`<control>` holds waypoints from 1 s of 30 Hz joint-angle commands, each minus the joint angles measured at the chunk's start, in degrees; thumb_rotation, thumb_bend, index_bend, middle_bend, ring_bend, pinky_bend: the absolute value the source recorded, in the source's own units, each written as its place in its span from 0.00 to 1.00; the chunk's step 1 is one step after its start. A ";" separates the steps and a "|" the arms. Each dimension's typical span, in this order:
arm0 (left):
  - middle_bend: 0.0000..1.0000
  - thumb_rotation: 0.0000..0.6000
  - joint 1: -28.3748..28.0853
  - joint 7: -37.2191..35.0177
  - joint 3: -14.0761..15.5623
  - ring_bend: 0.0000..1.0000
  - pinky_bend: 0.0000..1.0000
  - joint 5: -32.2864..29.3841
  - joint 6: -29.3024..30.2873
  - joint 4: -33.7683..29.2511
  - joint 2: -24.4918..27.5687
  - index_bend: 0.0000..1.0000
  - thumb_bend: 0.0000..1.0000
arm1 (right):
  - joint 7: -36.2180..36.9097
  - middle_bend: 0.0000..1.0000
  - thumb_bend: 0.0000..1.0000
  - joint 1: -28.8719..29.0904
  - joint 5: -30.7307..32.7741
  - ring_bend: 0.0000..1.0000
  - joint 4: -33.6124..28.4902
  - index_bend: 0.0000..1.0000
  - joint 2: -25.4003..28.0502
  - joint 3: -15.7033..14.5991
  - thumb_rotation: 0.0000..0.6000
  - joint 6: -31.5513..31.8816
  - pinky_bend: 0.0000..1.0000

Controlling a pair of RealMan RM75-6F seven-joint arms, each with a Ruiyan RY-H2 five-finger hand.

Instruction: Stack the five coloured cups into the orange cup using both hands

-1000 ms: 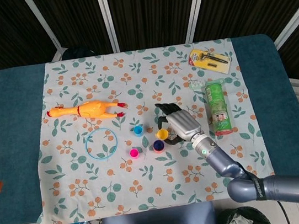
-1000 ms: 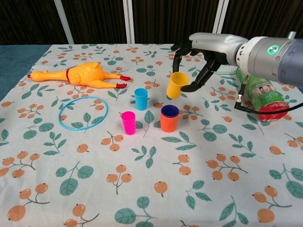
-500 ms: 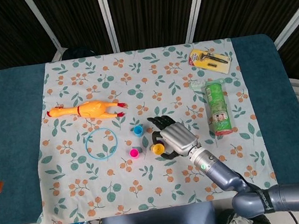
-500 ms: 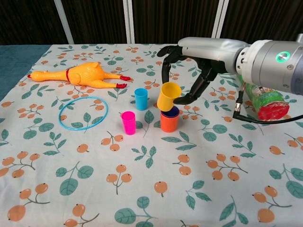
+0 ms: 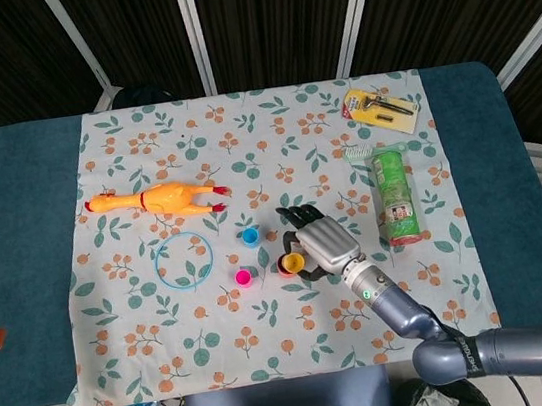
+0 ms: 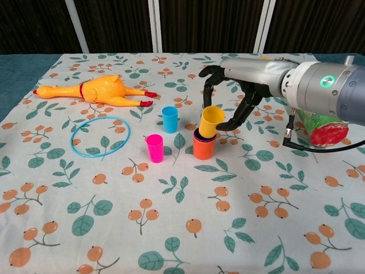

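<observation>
Your right robot hand (image 6: pixel 231 94) holds the yellow cup (image 6: pixel 211 121) near the middle of the chest view. The fingers wrap around its top, so the bottom end is free to go in first. The cup leans to one side, and its bottom end is already poking into the orange cup (image 6: pixel 203 147). A purple cup (image 6: pixel 199 136) sits inside the orange one, and you can see its dark rim. That is why the yellow cup sits so high: it has to fit into the purple one.

I think you need to stand the yellow cup up straight before you let go. If it stays tilted, it may catch on the rim or tip the stack over.

The blue cup (image 6: pixel 170 119) stands just left of the stack, mouth up. The pink cup (image 6: pixel 154 148) stands a bit lower and to the left. Both are upright and apart from each other, so a hand can reach around each one. They look like the left hand's job, since they are on its side. Your left robot hand shows only at the left edge of the head view.

The rubber chicken (image 6: pixel 97 91), the blue ring (image 6: pixel 100 136) and the green can (image 5: pixel 395 195) on the counter are not part of this job.
</observation>
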 commanded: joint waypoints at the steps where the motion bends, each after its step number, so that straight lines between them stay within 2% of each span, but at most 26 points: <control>1: 0.03 1.00 -0.08 0.12 -0.08 0.00 0.00 -0.31 -0.21 0.09 -0.04 0.09 0.17 | 0.36 0.00 0.34 -0.06 -0.34 0.00 0.37 0.55 -0.21 -0.27 1.00 -0.14 0.09; 9: 0.03 1.00 -0.08 -0.01 -0.10 0.00 0.00 -0.26 -0.21 0.08 0.00 0.09 0.17 | 1.02 0.00 0.34 0.25 -0.25 0.00 1.88 0.54 -1.08 -0.40 1.00 -0.82 0.09; 11: 0.03 1.00 -0.08 -0.11 -0.14 0.00 0.00 -0.32 -0.23 0.09 0.02 0.09 0.17 | 1.06 0.00 0.34 0.32 -0.23 0.00 2.08 0.50 -1.22 -0.62 1.00 -1.10 0.09; 15: 0.03 1.00 -0.10 -0.25 -0.12 0.00 0.00 -0.29 -0.31 0.12 0.07 0.09 0.17 | 0.74 0.00 0.34 0.70 0.38 0.00 2.84 0.22 -1.34 -1.00 1.00 -2.04 0.09; 18: 0.03 1.00 -0.08 -0.30 -0.14 0.00 0.00 -0.26 -0.26 0.10 0.10 0.09 0.17 | 0.04 0.00 0.34 1.14 1.56 0.00 3.03 0.07 -1.07 -1.46 1.00 -3.18 0.09; 25: 0.03 1.00 -0.06 -0.35 -0.09 0.00 0.00 -0.24 -0.30 0.16 0.13 0.09 0.17 | 0.21 0.00 0.34 0.98 2.17 0.00 1.24 0.05 1.89 -0.41 1.00 -2.32 0.08; 30: 0.03 1.00 -0.11 -0.60 -0.01 0.00 0.00 0.03 -0.42 0.12 0.22 0.09 0.17 | 2.61 0.00 0.34 -3.22 -2.62 0.00 -2.59 0.05 7.56 0.16 1.00 4.40 0.08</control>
